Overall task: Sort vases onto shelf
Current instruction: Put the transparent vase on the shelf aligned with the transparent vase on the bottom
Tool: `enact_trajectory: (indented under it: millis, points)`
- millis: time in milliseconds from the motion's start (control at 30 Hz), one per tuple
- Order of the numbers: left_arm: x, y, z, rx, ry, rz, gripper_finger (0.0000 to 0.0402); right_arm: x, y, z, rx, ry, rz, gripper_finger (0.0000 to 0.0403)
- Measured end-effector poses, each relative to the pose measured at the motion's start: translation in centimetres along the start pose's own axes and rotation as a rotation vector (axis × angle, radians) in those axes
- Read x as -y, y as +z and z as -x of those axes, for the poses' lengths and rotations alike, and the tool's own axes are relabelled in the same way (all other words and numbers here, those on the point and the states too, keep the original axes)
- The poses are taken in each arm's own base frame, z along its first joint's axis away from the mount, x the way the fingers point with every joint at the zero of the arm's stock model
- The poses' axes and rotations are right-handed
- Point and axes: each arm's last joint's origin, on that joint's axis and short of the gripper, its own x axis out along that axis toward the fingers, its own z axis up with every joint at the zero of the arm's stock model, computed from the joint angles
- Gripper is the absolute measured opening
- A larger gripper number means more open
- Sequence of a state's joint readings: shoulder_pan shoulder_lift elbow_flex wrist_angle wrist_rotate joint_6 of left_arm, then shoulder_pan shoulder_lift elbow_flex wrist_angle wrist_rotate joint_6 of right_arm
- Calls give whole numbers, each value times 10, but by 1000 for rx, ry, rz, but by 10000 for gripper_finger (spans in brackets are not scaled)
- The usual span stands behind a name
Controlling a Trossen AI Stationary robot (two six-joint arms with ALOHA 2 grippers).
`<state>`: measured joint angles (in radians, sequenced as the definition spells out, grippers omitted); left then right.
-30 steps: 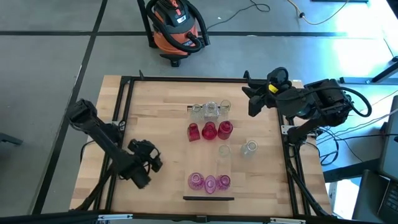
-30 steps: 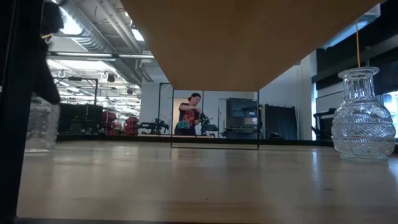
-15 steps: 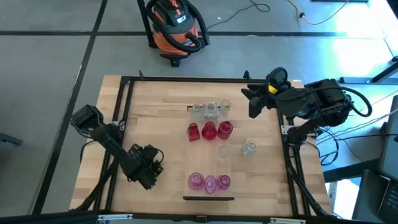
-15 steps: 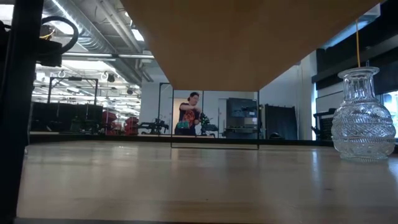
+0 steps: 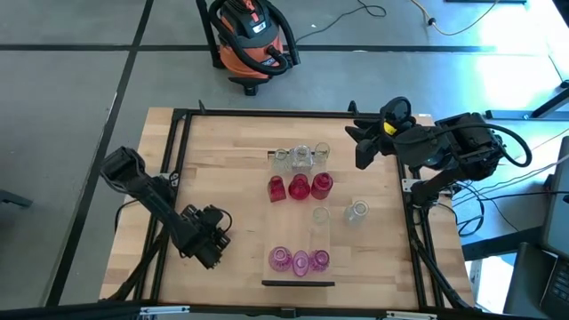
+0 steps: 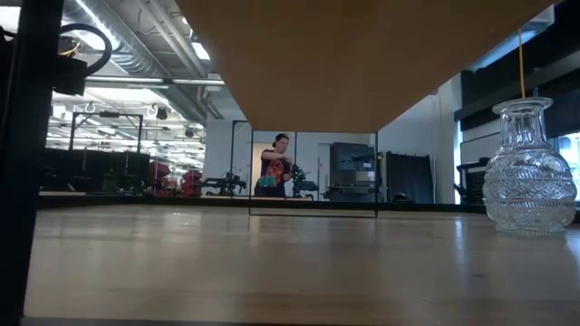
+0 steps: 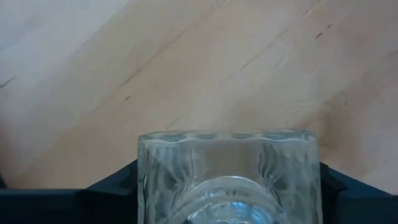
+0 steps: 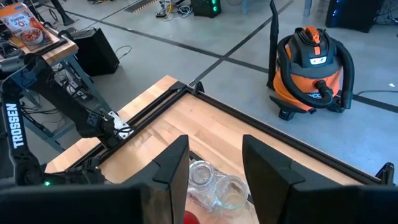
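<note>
High view: we log the left gripper (image 5: 206,238) low over the near-left tabletop, well left of the shelf (image 5: 299,222), which carries clear, red and pink vases (image 5: 299,185) in rows. The right gripper (image 5: 360,142) hangs at the far right.

Low view: we note one clear cut-glass vase (image 6: 529,172) standing upright at right.

Left wrist view: a clear ribbed vase (image 7: 227,175) sits between the fingers (image 7: 112,186), pinched.

Right wrist view: fingers (image 8: 171,168) spread, nothing between; clear vases below.
</note>
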<state>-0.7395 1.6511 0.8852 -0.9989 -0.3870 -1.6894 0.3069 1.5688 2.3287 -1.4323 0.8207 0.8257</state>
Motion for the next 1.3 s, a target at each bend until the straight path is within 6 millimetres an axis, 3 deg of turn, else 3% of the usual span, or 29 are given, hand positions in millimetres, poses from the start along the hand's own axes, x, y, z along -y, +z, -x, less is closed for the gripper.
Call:
enact_trajectory:
  millis: [267, 567, 800, 900, 1067, 1300]
  points:
    - [-26, 16, 28, -26, -34, -45, 241, 1, -1, 0, -4, -5, 7, 131]
    - [-83, 69, 85, -234, -527, 41, 241, 1, -1, 0, -1, -12, 11, 131]
    - [-115, 105, 101, -231, -743, 217, 241, 4, -3, 0, -14, -37, 35, 131]
    - [-112, 121, 110, -205, -777, 178, 241, 5, -4, 0, -32, -36, 36, 131]
    - [-88, 154, 128, -133, -795, 47, 240, 6, -6, 0, -53, -38, 51, 131]
    - [-47, 193, 176, 148, -815, -370, 240, 8, -7, 1, -73, -49, 71, 131]
